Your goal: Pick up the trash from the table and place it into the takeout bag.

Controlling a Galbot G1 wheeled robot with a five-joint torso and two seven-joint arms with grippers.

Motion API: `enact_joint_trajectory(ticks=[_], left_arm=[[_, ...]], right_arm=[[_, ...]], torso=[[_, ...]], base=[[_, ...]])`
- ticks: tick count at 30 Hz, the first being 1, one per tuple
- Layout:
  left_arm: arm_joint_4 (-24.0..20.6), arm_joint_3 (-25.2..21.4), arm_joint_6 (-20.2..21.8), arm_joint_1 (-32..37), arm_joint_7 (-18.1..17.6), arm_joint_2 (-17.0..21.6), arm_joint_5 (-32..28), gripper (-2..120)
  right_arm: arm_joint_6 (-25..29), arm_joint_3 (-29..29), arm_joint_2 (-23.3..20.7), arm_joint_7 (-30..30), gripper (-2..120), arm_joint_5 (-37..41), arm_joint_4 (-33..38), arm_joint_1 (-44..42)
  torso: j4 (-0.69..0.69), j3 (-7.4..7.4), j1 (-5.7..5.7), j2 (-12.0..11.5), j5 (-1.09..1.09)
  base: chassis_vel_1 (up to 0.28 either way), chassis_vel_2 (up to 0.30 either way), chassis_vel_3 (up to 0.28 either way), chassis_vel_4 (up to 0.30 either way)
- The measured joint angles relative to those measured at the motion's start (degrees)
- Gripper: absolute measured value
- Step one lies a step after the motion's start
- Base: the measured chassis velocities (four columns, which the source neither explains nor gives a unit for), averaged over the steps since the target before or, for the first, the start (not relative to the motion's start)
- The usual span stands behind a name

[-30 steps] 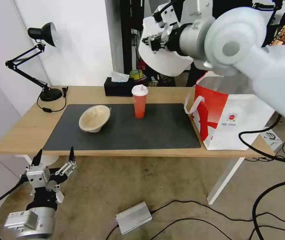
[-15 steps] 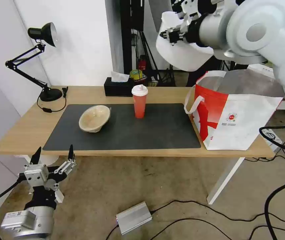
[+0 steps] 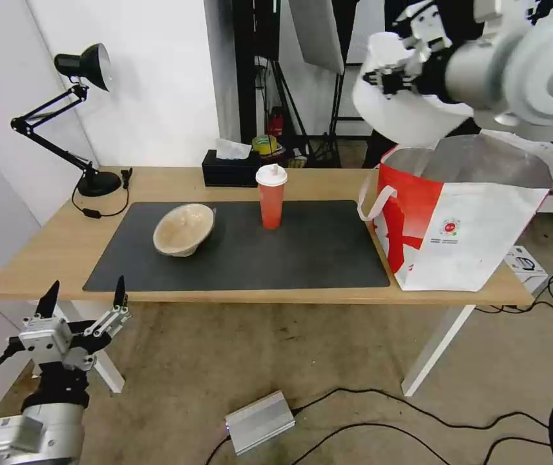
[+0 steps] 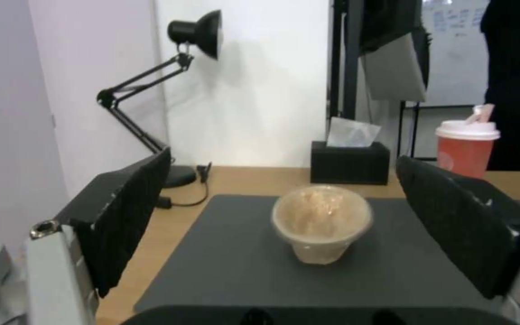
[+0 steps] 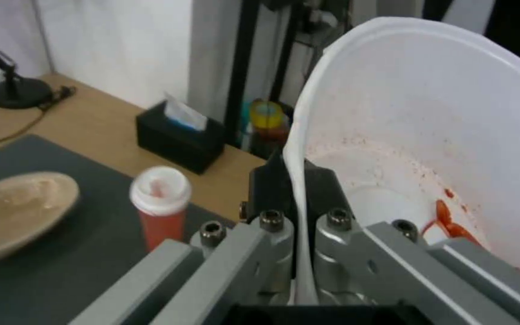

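Note:
My right gripper (image 3: 386, 77) is shut on the rim of the wide white bowl (image 3: 409, 110), held in the air just above the left rim of the open takeout bag (image 3: 464, 226). In the right wrist view the fingers (image 5: 272, 185) pinch the bowl's rim (image 5: 299, 149), and red scraps (image 5: 447, 221) cling inside the bowl. The red drink cup (image 3: 271, 196) with its white lid stands at the back of the dark mat (image 3: 244, 248). The beige paper bowl (image 3: 184, 229) stands upright on the mat's left part. My left gripper (image 3: 83, 303) hangs open in front of the table's front left edge.
A black tissue box (image 3: 229, 169) and a black desk lamp (image 3: 89, 129) stand along the back of the wooden table (image 3: 50, 252). On the floor lie cables and a silver power brick (image 3: 260, 421). A white table leg (image 3: 438, 352) slants down under the bag.
My right arm has carried the white bowl rightward, from above the cup's area to over the bag's left rim. The left gripper has drifted slightly left and up.

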Motion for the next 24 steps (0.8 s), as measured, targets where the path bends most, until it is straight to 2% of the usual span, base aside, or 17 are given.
enact_joint_trajectory(ticks=[14,24], left_arm=[[-1.08,-0.26,0.05,0.13,0.17,0.76,-0.72,100],[-1.13,0.38,0.16,0.08,0.10,0.78,-0.67,100]], right_arm=[[0.00,6.80,-5.77,-1.21,0,-3.24,1.12,-9.88],[0.00,10.04,-8.09,-2.78,0,-6.30,-0.60,-14.85]], torso=[[0.01,0.00,0.00,-0.01,0.00],[0.00,0.00,0.00,0.00,-0.01]], base=[[0.000,0.000,0.000,0.000],[0.000,0.000,0.000,0.000]])
